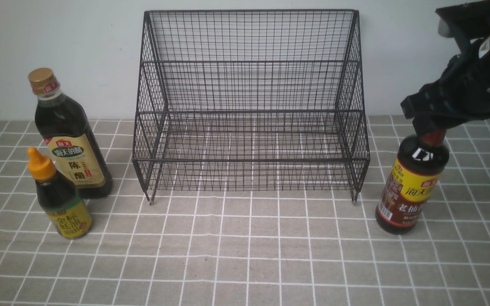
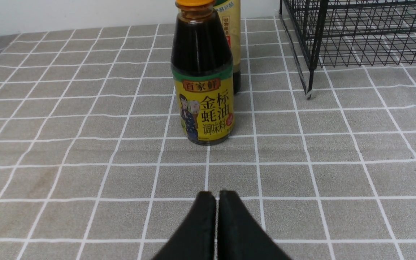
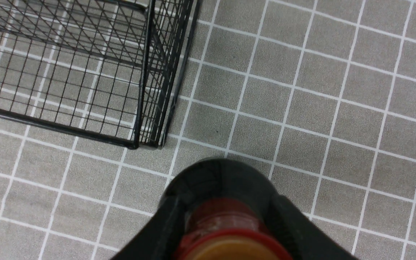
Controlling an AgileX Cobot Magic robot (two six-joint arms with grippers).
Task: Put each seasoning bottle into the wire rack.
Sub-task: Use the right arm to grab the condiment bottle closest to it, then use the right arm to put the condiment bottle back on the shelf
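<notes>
The black wire rack (image 1: 249, 110) stands empty at the back centre. The gold-capped bottle (image 1: 68, 140) and the small orange-nozzled bottle (image 1: 60, 199) stand upright left of it. The brown-necked bottle (image 1: 411, 187) is right of the rack, leaning slightly, its base at the cloth. My right gripper (image 1: 434, 123) is shut on its neck from above; in the right wrist view the fingers (image 3: 172, 216) flank the red-brown neck (image 3: 226, 216). My left gripper (image 2: 217, 193) is shut and empty, low over the cloth, in front of the small bottle (image 2: 202, 83). It is out of the front view.
A grey tiled cloth (image 1: 249, 255) covers the table, and a white wall stands behind the rack. The rack's front corner foot (image 2: 309, 94) is close to the small bottle. The rack's other front corner (image 3: 143, 144) lies near the held bottle.
</notes>
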